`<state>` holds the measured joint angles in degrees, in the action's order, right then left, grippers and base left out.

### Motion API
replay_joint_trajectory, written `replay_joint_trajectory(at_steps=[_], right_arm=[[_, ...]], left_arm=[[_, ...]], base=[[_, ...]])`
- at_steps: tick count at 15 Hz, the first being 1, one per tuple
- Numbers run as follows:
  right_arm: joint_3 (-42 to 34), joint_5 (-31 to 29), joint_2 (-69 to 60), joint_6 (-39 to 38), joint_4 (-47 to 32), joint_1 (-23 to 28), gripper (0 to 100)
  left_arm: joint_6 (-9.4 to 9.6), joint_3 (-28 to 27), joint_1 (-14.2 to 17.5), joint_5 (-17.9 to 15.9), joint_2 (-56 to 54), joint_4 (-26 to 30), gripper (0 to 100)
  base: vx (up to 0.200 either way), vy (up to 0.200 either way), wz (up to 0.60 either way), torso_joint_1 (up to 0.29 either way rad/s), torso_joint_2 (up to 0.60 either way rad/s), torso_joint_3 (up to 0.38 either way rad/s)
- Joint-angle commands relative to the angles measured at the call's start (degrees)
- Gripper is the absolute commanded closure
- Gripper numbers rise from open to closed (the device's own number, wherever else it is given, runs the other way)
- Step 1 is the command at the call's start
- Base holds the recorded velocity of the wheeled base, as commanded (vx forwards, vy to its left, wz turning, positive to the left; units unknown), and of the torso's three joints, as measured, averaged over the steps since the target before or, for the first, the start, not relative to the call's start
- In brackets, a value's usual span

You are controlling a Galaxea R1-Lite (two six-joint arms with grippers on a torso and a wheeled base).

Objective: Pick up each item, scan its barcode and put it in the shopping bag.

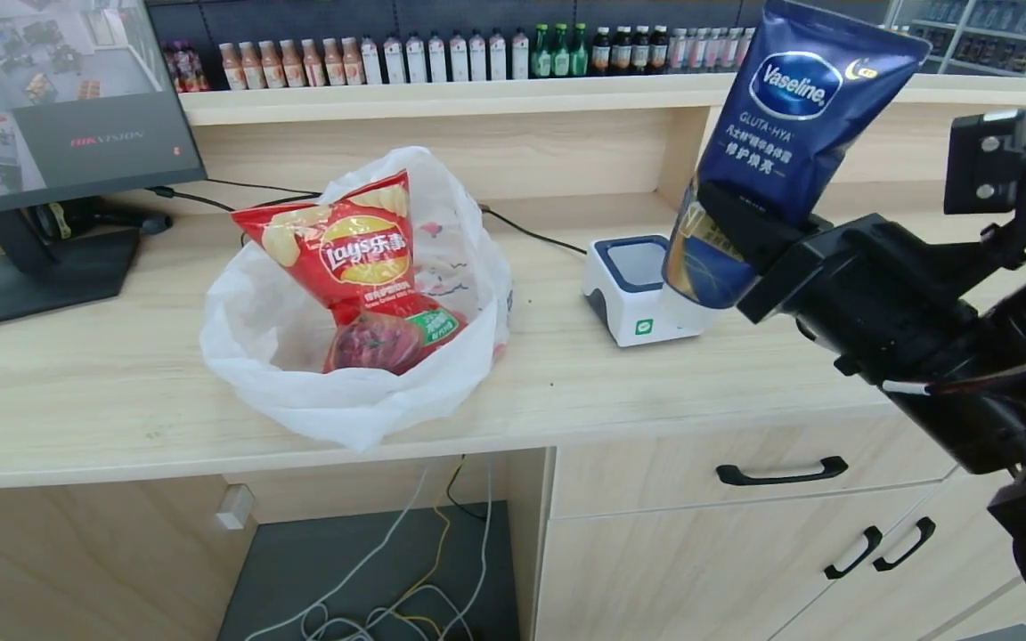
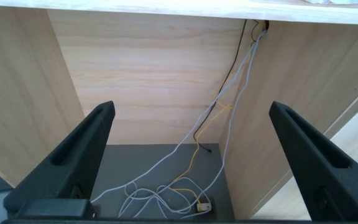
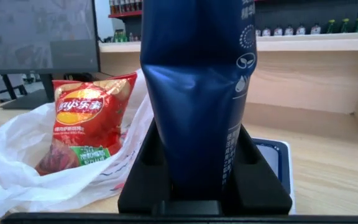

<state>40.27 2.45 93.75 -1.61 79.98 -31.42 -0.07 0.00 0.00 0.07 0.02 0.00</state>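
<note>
Gripping one blue tube (image 1: pixel 798 116), the right gripper (image 1: pixel 749 236) has its fingers clamped on the lower part, and the tube stands tilted with its flat end up. Down low, the left gripper (image 2: pixel 191 109) hangs beneath the counter (image 1: pixel 77 383) with fingers spread wide and nothing between them, facing a tangle of cables (image 2: pixel 166 193) on the floor. Three black handles (image 1: pixel 780 472) show on the cabinet front. On the counter there's one white scanner (image 1: pixel 633 294), with the tube's lower end right beside it; contact I can't make out. To its left sits one white shopping bag (image 1: pixel 353 401), mouth open, holding one red chip packet (image 1: pixel 353 258) standing up inside. Further back on the left is one monitor (image 1: pixel 50 98), and behind everything one long row of bottles (image 1: pixel 477 53) lines the shelf.
</note>
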Motion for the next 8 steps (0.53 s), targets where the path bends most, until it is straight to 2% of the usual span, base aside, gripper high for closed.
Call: replay_joint_trajectory(at_steps=[1, 3, 5, 8], right_arm=[[6.8, -4.0, 2.6, -4.0, -1.8, -0.7, 100], [9.1, -7.1, 3.3, -8.9, -6.1, -2.0, 100], [11.8, -7.5, 4.4, -13.7, -8.0, -2.3, 100], [16.2, -10.5, 8.4, -26.7, -8.1, -0.7, 100]], left_arm=[[-0.01, 0.0, 0.0, 0.0, 0.0, 0.0, 0], [-0.01, 0.0, -0.1, 0.0, 0.0, 0.0, 0], [-0.01, 0.0, 0.0, 0.0, 0.0, 0.0, 0], [-0.01, 0.0, 0.0, 0.0, 0.0, 0.0, 0]], base=[[0.0, 0.0, 0.0, 0.0, 0.0, 0.0], [0.0, 0.0, 0.0, 0.0, 0.0, 0.0], [0.0, 0.0, 0.0, 0.0, 0.0, 0.0], [0.0, 0.0, 0.0, 0.0, 0.0, 0.0]])
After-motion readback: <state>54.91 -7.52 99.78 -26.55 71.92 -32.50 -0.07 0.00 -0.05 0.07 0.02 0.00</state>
